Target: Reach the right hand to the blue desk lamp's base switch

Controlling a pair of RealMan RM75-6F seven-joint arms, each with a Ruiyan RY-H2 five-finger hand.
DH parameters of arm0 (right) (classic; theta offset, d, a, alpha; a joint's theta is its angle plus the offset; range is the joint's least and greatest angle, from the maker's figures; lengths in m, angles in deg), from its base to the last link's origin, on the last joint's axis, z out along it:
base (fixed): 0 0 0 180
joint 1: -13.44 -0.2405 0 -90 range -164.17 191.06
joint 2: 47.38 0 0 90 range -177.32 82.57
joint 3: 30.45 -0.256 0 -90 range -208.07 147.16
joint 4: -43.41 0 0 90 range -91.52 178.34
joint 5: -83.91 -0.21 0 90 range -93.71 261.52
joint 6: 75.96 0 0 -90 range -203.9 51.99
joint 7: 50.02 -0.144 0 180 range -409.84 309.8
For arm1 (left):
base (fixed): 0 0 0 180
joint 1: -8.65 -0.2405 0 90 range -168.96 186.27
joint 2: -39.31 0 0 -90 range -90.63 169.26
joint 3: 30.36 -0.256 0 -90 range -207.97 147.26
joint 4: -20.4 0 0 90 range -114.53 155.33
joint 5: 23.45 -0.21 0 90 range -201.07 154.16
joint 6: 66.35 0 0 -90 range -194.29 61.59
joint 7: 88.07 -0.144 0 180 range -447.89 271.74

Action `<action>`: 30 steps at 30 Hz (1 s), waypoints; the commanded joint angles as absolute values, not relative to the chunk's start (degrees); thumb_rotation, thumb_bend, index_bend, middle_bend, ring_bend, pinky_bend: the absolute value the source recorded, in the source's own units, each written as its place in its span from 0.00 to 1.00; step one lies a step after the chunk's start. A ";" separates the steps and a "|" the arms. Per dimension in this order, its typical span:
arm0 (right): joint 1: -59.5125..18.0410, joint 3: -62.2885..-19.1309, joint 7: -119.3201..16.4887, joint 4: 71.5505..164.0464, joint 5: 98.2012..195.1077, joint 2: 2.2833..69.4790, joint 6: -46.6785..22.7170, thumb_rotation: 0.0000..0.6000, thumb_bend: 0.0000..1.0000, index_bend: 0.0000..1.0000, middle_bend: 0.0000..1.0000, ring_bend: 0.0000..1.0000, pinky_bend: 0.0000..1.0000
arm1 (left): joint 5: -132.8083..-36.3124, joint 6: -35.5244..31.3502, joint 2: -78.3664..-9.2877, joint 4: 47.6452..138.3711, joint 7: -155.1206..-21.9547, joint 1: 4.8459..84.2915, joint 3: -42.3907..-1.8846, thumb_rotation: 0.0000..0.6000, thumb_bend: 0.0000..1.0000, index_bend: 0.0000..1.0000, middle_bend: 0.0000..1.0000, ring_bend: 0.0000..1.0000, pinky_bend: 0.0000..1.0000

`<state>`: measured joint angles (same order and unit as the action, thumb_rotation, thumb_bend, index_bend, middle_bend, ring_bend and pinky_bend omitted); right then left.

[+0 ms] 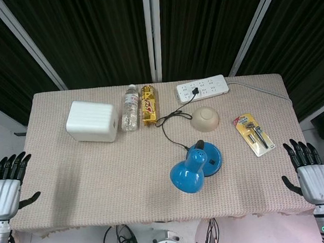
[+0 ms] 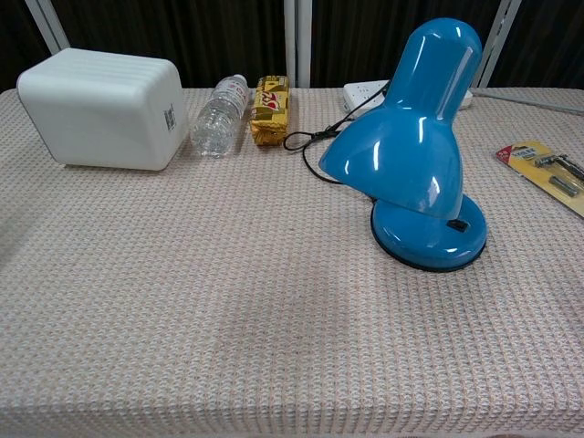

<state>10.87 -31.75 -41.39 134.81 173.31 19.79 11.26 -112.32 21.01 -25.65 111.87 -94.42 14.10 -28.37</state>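
The blue desk lamp (image 1: 194, 166) stands right of the table's middle, its shade tipped toward the front edge. Its round base (image 2: 429, 239) carries a small black switch (image 2: 458, 224), seen on the base's right side in the chest view and as a dark mark (image 1: 212, 162) in the head view. My right hand (image 1: 308, 172) hangs off the table's right front corner, fingers straight and apart, holding nothing, well right of the lamp. My left hand (image 1: 5, 185) is off the left front corner, fingers spread, empty. Neither hand shows in the chest view.
A black cord (image 1: 170, 121) runs from the lamp to a white power strip (image 1: 202, 88) at the back. A beige bowl (image 1: 205, 118) sits behind the lamp, and a packaged razor (image 1: 254, 134) lies between lamp and right edge. A white box (image 1: 92, 121), water bottle (image 1: 130, 107) and snack pack (image 1: 148, 104) sit left.
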 commanded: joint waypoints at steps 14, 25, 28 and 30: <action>10.27 -30.77 -40.37 135.29 174.37 19.90 9.41 1.00 0.19 0.00 0.00 0.00 0.00 | -113.39 22.02 -25.68 112.47 -94.79 13.65 -28.79 1.00 0.09 0.01 0.02 0.00 0.00; 5.71 -30.19 -36.67 135.44 176.09 22.70 2.21 1.00 0.19 0.00 0.00 0.00 0.00 | -112.46 20.83 -26.05 112.14 -94.94 13.94 -28.69 1.00 0.09 0.01 0.02 0.00 0.00; 4.15 -30.60 -35.03 135.26 175.93 23.82 0.14 1.00 0.19 0.00 0.00 0.00 0.00 | -112.23 20.53 -26.19 111.97 -94.90 14.12 -28.54 1.00 0.09 0.01 0.02 0.00 0.00; 3.06 -31.02 -33.86 134.91 175.51 24.62 -1.38 1.00 0.19 0.00 0.00 0.00 0.00 | -112.14 20.29 -26.25 111.88 -94.89 14.23 -28.55 1.00 0.09 0.01 0.02 0.00 0.00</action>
